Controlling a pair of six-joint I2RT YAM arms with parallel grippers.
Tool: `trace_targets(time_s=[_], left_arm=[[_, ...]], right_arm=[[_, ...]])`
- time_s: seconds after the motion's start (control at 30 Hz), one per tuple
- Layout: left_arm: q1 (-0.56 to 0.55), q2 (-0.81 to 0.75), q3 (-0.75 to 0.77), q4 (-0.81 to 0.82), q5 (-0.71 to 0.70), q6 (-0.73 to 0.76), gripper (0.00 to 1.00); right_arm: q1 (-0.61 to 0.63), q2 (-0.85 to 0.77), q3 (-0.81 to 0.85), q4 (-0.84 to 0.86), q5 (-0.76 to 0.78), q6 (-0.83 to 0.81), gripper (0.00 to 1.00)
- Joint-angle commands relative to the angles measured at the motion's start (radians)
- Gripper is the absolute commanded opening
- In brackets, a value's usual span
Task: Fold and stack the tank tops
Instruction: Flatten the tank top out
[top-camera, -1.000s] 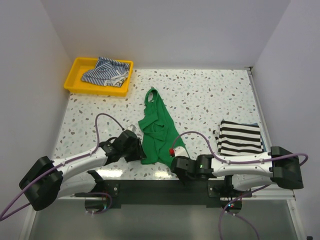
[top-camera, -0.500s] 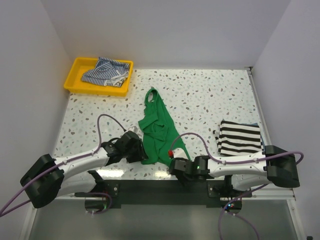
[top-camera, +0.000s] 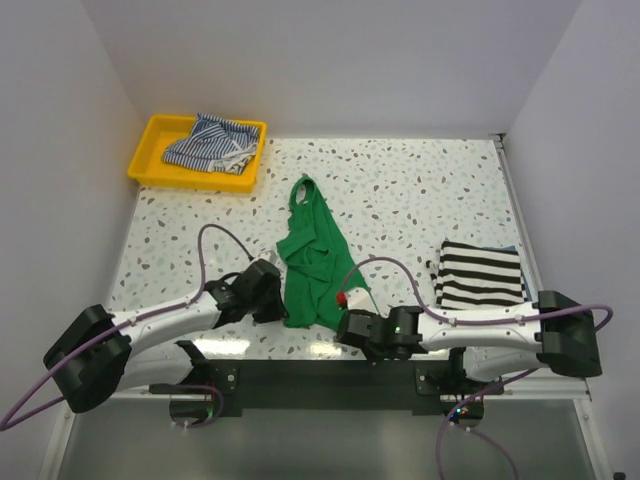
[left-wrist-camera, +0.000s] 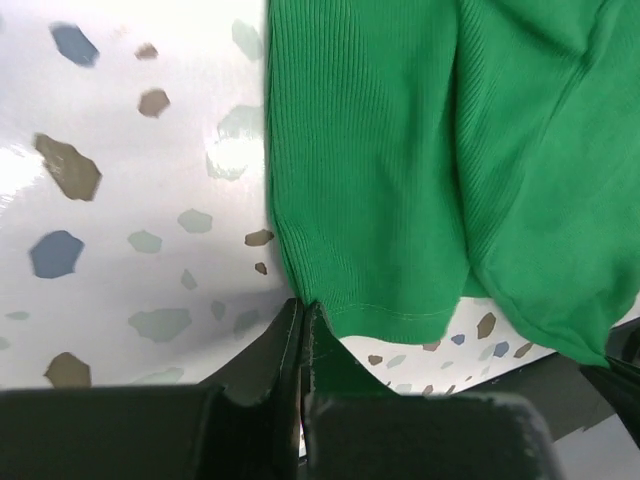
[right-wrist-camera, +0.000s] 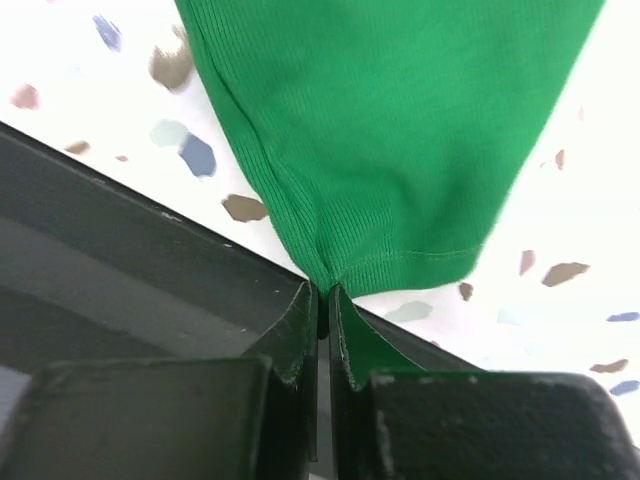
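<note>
Over the last second both arms have edged in toward the hem. The green tank top (top-camera: 315, 255) has not shifted and lies spread out, near-right of the yellow tray (top-camera: 146, 172). Your left gripper (left-wrist-camera: 303, 312) is clenched on the hem's left corner, and your right gripper (right-wrist-camera: 322, 296) on its right corner. Judgement: both grasps look secure and the fold has not begun.
</note>
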Motion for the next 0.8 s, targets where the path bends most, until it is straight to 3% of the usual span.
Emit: trace_targets(time_s=[0.0, 0.23, 0.37, 0.53, 0.7, 0.77], left_arm=[[0.033, -0.063, 0.087, -0.03, -0.052, 0.077, 0.0], [0.153, -0.221, 0.289, -0.226, -0.089, 0.196, 0.0], [0.184, -0.269, 0.523, -0.301, -0.153, 0.258, 0.0], [0.213, -0.211, 0.84, -0.328, -0.282, 0.315, 0.0], [0.216, -0.133, 1.212, -0.285, -0.369, 0.341, 0.0], [0.216, -0.113, 1.282, -0.282, -0.382, 0.347, 0.0]], right_arm=[[-0.049, -0.093, 0.099, -0.087, 0.085, -0.022, 0.0], [-0.312, -0.279, 0.24, -0.105, -0.002, -0.137, 0.0], [-0.408, -0.297, 0.446, -0.143, 0.04, -0.18, 0.0], [-0.493, -0.201, 0.835, -0.168, 0.24, -0.255, 0.0], [-0.616, -0.049, 1.192, -0.16, 0.24, -0.314, 0.0], [-0.63, -0.017, 1.276, -0.171, 0.225, -0.314, 0.0]])
